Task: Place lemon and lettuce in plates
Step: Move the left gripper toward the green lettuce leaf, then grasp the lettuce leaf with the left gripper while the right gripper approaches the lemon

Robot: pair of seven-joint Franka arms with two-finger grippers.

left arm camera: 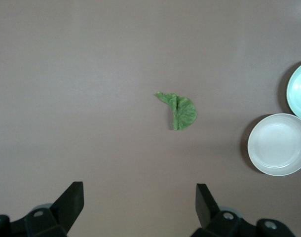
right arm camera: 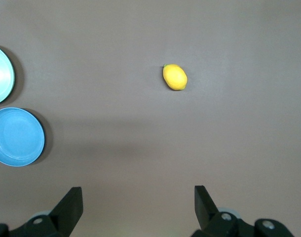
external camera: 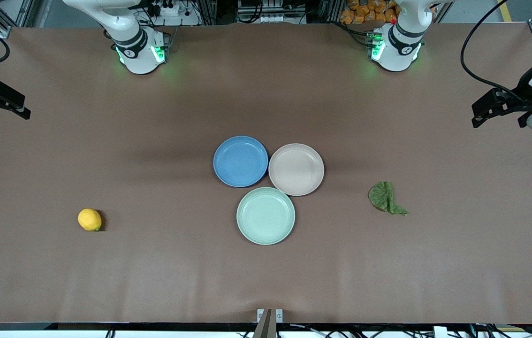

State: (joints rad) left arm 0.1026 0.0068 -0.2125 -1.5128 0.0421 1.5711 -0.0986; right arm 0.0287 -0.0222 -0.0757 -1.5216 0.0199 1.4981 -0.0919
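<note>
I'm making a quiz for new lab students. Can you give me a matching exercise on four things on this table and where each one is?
Things:
1. lemon
2. lettuce
3. mint-green plate
4. blue plate

Places:
a. toward the left arm's end of the table
b. touching the beige-pink plate, on its right-arm side
c. toward the right arm's end
d. plate nearest the front camera

Pairs: 1-c, 2-a, 3-d, 4-b

we found no text, label, brand, number or sign that could be read in any of the views.
</note>
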